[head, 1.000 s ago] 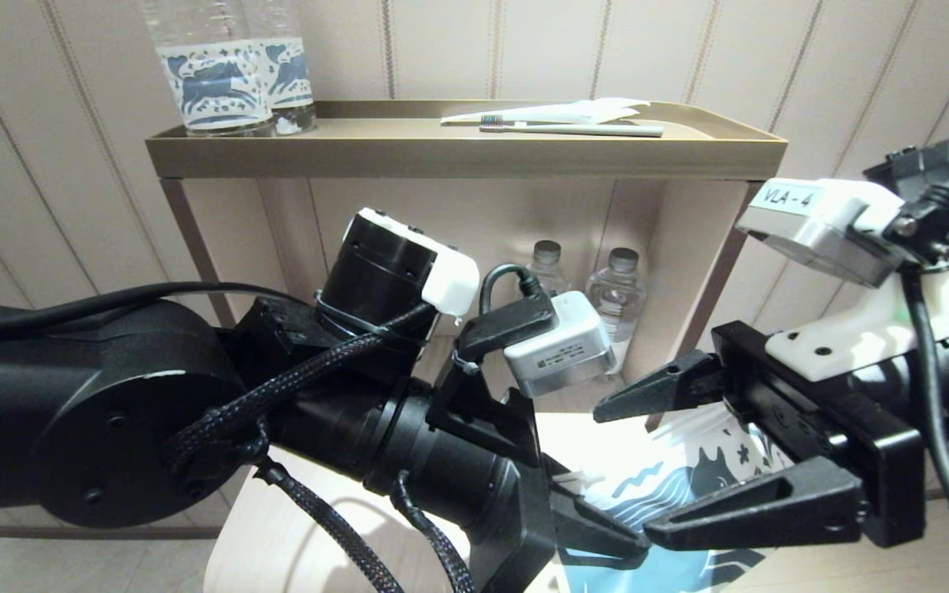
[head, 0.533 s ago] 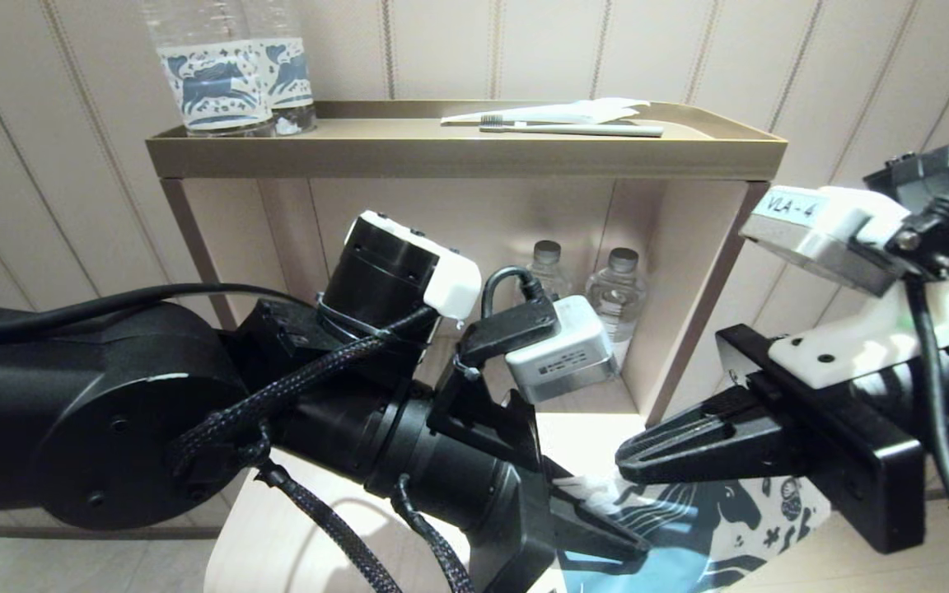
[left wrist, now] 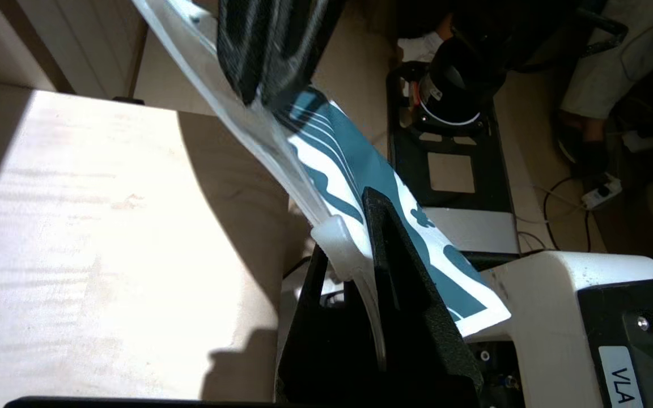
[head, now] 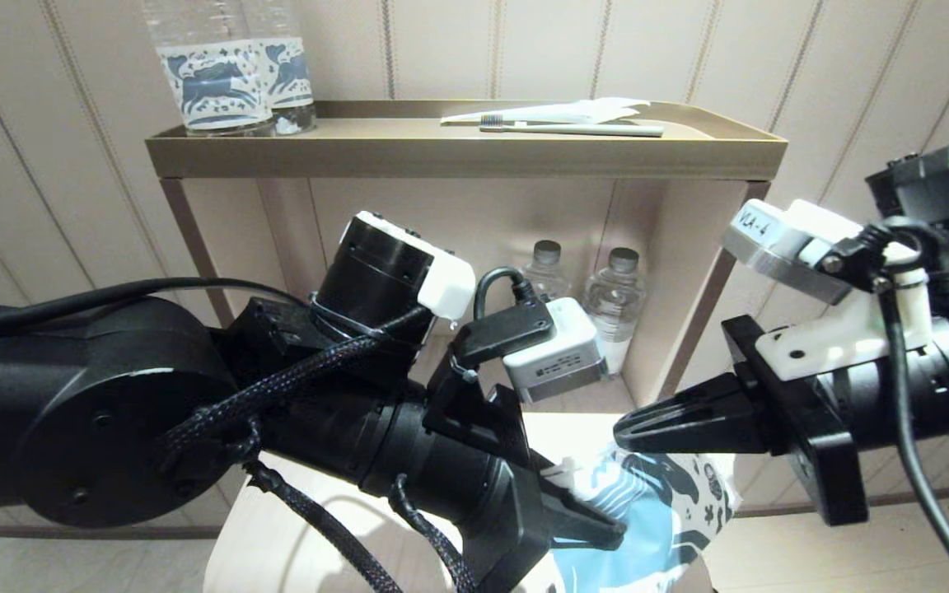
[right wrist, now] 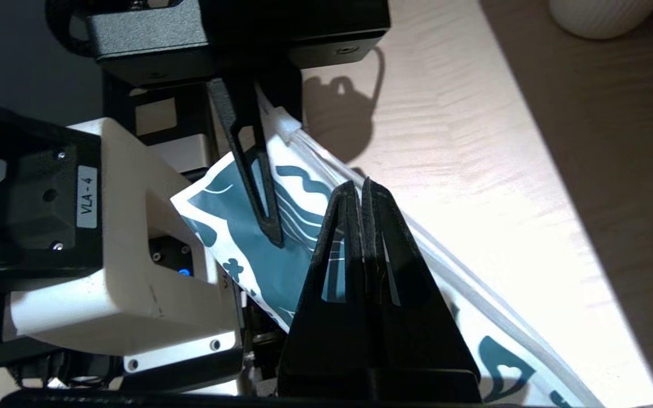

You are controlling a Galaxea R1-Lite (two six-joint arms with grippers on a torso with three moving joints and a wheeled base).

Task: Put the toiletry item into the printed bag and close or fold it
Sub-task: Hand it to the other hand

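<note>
The printed bag [head: 662, 517], white with blue-grey waves and small motifs, hangs bent between both grippers above the pale table [head: 277, 527]. My left gripper [head: 602, 527] is shut on the bag's lower end [left wrist: 355, 153], pinching its translucent zip strip by the white slider. That strip runs along the bag's edge [right wrist: 474, 294]. My right gripper [head: 627, 428] is shut on the bag [right wrist: 230, 226] further up, its fingertips [right wrist: 359, 190] pressed on the plastic. A toothbrush [head: 573, 129] lies on the shelf's top tray.
The gold tray [head: 466, 156] tops a shelf against the panelled wall. It holds two printed bottles [head: 227, 74] and a plain white wrapper [head: 582, 111]. Two small bottles [head: 619, 288] stand in the niche below. A white ribbed object [right wrist: 598, 14] sits on the table.
My right gripper was open around the bag one second ago; it has shut on the bag, turned its wrist and drawn leftward, bunching the bag. The left arm shifted slightly.
</note>
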